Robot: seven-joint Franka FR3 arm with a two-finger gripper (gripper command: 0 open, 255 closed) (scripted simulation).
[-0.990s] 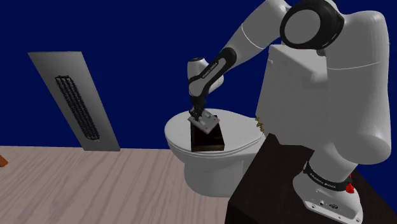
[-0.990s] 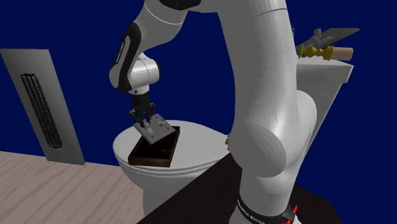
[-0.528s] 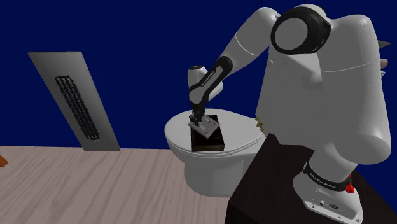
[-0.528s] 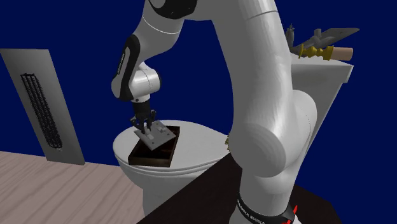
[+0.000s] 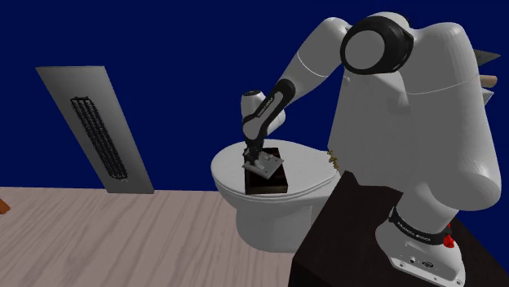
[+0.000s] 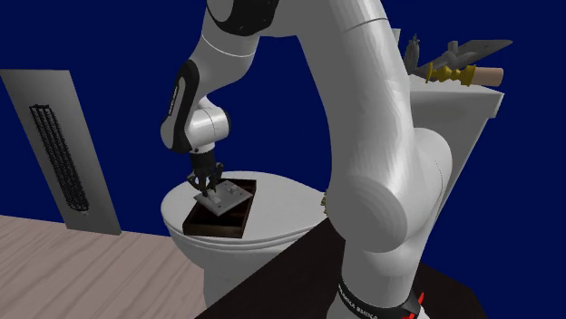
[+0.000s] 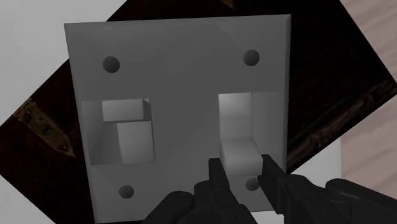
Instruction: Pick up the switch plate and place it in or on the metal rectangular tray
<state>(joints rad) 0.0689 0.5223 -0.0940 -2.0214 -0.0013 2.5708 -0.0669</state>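
A grille panel (image 5: 94,126) stands at nine o'clock against the blue wall (image 5: 163,49). Over the white toilet lid (image 5: 310,175), the gripper (image 5: 254,155) pinches the switch plate (image 5: 264,168) by one toggle (image 7: 240,153) (plate tilted), the dark tray (image 5: 267,186) just beneath at six o'clock, its length running twelve to six.

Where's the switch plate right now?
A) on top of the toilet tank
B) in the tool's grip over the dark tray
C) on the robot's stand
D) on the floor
B: the tool clasps one toggle of the grey switch plate, and the dark tray on the toilet lid lies directly beneath it.
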